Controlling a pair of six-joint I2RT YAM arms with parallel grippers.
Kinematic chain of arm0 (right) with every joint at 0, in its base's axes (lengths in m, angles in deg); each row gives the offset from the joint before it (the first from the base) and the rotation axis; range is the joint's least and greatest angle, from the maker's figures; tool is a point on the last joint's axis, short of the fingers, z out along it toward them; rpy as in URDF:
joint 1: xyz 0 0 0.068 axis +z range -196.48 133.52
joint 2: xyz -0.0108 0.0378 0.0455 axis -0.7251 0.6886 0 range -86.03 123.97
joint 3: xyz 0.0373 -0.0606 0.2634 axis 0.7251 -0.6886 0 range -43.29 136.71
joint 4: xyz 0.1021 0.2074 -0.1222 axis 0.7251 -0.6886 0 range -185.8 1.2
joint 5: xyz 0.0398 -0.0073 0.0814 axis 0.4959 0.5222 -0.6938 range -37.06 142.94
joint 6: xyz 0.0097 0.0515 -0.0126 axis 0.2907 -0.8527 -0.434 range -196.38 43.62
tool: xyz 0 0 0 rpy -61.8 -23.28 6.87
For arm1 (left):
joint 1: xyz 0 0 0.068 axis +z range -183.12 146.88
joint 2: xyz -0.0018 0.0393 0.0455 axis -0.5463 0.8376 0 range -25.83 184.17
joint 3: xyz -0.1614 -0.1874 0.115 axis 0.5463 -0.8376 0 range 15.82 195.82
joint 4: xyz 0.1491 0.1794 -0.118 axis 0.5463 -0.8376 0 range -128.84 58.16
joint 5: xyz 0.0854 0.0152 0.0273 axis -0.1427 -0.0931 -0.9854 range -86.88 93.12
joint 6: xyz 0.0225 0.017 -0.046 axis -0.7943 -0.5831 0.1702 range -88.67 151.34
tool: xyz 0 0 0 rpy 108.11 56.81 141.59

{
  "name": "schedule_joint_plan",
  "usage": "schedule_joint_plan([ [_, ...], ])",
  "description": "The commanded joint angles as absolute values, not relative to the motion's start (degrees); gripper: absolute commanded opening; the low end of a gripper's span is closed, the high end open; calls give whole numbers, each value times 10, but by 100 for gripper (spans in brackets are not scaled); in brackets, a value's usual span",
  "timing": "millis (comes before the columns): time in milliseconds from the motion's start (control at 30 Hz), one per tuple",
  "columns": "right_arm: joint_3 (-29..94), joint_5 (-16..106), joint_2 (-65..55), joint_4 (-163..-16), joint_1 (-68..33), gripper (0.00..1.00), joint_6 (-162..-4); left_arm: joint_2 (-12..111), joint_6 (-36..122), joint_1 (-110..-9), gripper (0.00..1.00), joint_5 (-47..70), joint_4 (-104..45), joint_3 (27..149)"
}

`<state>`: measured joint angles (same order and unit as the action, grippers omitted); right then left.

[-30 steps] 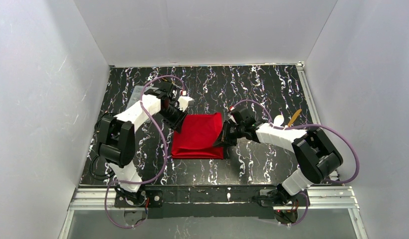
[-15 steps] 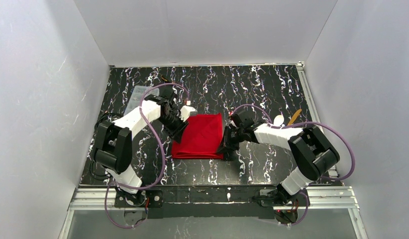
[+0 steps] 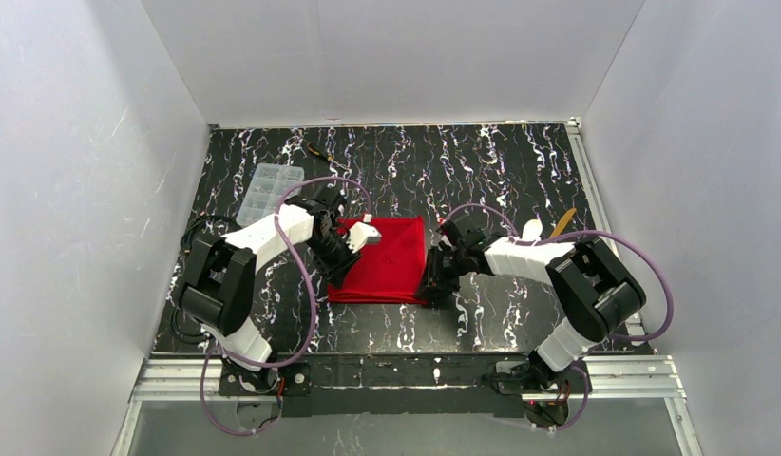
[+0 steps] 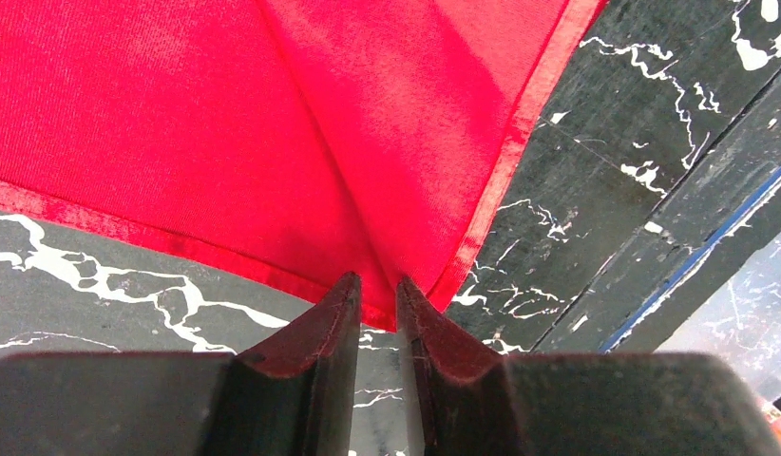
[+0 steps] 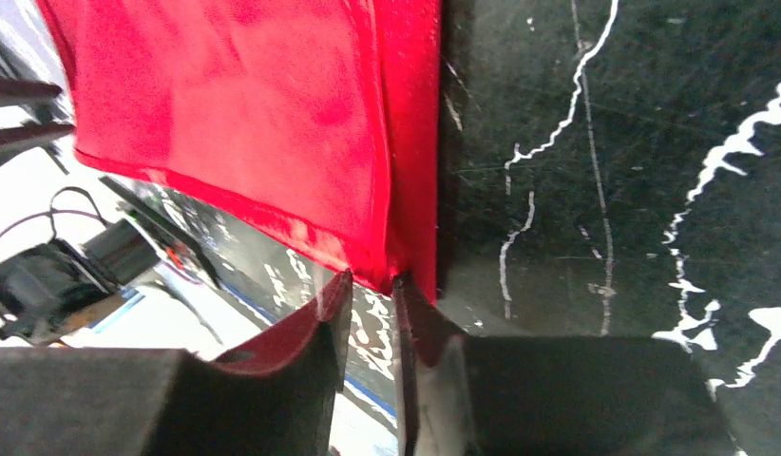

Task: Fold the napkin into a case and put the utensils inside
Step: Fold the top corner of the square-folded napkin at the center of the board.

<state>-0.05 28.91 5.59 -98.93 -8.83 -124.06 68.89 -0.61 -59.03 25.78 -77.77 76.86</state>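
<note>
The napkin (image 3: 385,259) lies folded on the table (image 3: 520,171) between both arms. The left hand (image 4: 378,296) and right hand (image 5: 371,283) each pinch a near corner between almost-closed fingers. A thin grip may slip, undoing layers, while the utensils (image 3: 548,228) wait farther right.

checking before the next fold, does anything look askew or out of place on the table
Nothing is spilled or damaged. The napkin lies folded but uneven: its near edge is wider than its far edge, so the left side slants. The utensils lie apart at the table's right edge, not yet in it.
</note>
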Motion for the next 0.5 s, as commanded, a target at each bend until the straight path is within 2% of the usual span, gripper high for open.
schedule_joint_plan([
  [0, -11, 287, 67, -992, -84, 38, -1227, 661, -13, -600, 19, 240, -765, 761],
  [133, -5, 269, 83, -991, -83, 50, -1221, 648, -10, -600, 19, 227, -769, 778],
  [267, 36, 280, 54, -1064, -89, 53, -1188, 626, -20, -600, 19, 224, -809, 812],
  [367, 75, 275, 17, -1132, -108, 50, -1162, 613, -28, -600, 19, 225, -836, 845],
  [467, 119, 253, -9, -1176, -132, 40, -1141, 605, -23, -600, 19, 238, -848, 870],
])
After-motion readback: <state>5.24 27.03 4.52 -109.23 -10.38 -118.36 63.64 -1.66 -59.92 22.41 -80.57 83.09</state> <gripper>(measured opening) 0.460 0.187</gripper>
